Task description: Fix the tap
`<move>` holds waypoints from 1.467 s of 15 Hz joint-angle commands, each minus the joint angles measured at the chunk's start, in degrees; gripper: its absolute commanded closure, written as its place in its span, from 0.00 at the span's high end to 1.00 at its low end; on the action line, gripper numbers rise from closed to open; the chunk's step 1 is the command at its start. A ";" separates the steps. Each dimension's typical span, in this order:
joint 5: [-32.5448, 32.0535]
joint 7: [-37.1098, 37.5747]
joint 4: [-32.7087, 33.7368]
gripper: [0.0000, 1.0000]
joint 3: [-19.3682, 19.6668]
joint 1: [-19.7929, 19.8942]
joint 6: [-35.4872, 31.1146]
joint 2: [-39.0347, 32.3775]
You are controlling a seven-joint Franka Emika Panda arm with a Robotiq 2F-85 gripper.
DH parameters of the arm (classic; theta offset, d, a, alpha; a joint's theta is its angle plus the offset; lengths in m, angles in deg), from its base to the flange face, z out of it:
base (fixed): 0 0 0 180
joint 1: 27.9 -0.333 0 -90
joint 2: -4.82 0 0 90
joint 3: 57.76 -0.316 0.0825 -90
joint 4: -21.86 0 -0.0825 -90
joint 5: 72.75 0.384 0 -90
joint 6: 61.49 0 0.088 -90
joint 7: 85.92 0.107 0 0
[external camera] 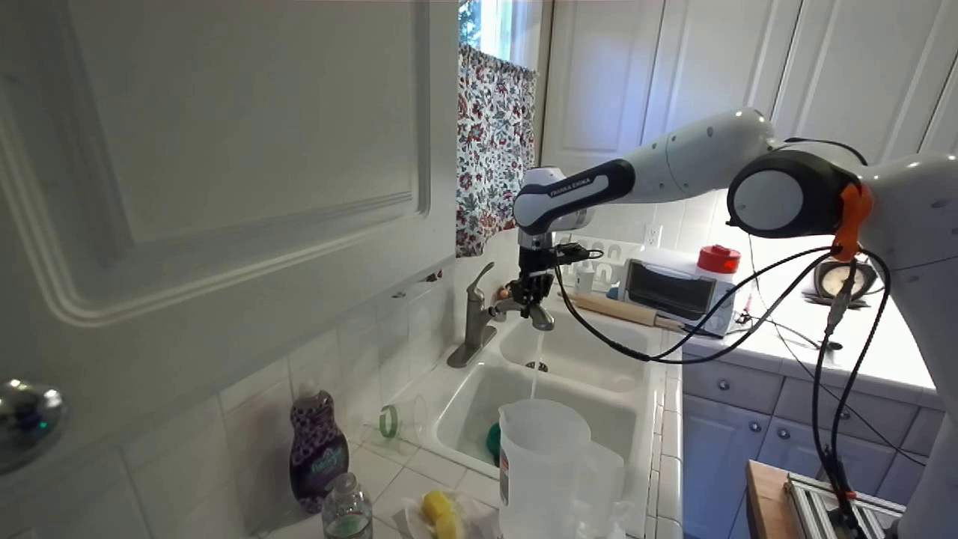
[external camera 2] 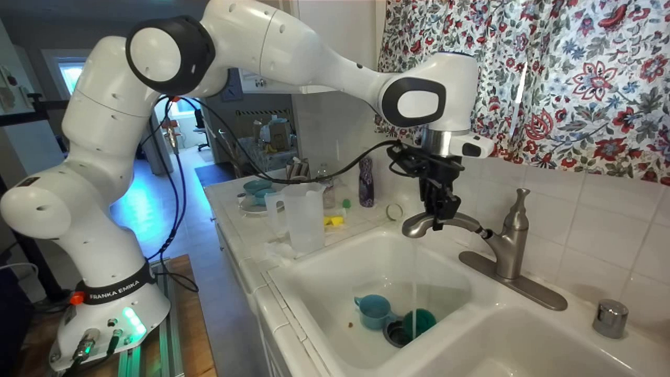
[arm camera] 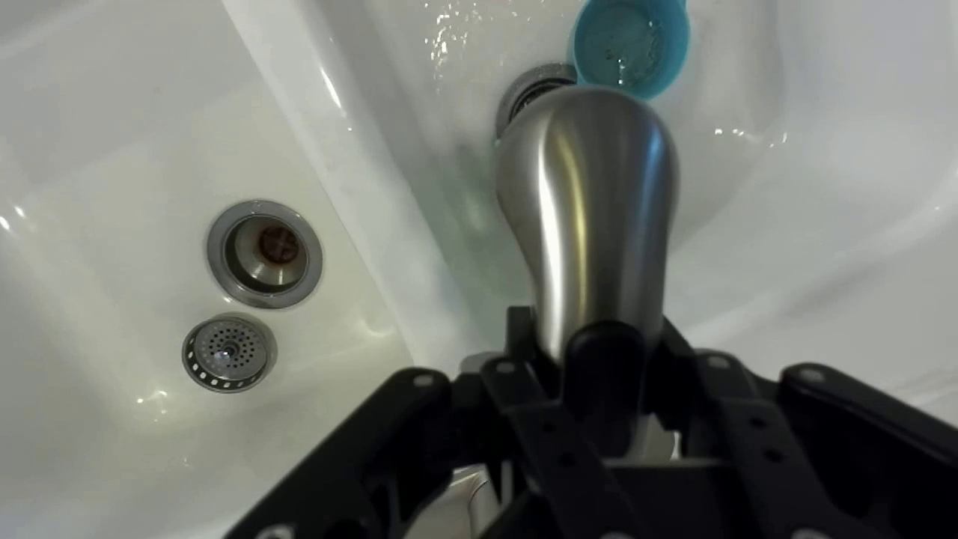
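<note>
The tap [external camera: 476, 323] is a grey-silver metal faucet behind the sink; its body [external camera 2: 510, 243] stands upright with the lever raised. Its spout head [external camera 2: 417, 225] points out over the sink, and water runs from it. A dark joint shows between the spout head and the body in both exterior views, so the two look slightly apart. My gripper [external camera 2: 440, 220] comes from above and is shut around the spout; it also shows in an exterior view [external camera: 533, 298]. In the wrist view, my gripper [arm camera: 591, 340] has a finger on each side of the spout [arm camera: 587, 209].
The double white sink [external camera 2: 361, 251] holds a blue cup [external camera 2: 375, 310] and a green cup [external camera 2: 421, 323]. A tall pitcher [external camera: 540, 464], soap bottle [external camera: 318, 449] and yellow sponge [external camera: 440, 513] stand beside it. A round chrome knob [external camera 2: 611, 317] stands right of the tap.
</note>
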 commanded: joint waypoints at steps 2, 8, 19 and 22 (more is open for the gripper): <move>3.11 0.05 8.07 0.12 -0.75 1.56 3.76 -5.44; 3.28 1.87 15.60 0.12 -1.06 2.06 5.88 -11.20; 4.35 4.51 28.23 0.12 -2.04 4.16 14.55 -18.23; 1.77 0.95 31.07 0.12 -1.74 3.88 17.06 -19.65</move>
